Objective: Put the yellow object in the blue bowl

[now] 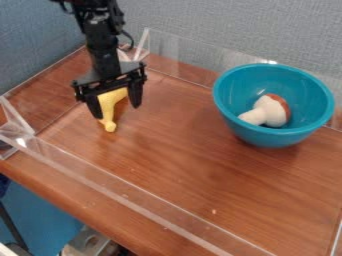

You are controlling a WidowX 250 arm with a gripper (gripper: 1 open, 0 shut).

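Judged to be at the approach step, just before grasping the banana (108, 113). Seen with fingers of the gripper (115, 102) spread wide apart, without any grip on the yellow piece. Lying on the wooden table (187, 175), beneath the gripper and partly between its fingers in this view, with the narrower end reaching out toward the near side. Impossible to tell surely about height above the table, or about contact with the banana.

Next, need to centre carefully over the thicker part, lower as far as necessary with fingers on both sides, and only then close. After a firm hold, lift straight up and carry well to the right of the gripper, as seen by the camera, over the rim of the blue bowl (254, 137). Best to release inside, beside the white and reddish-brown lump (270, 110).
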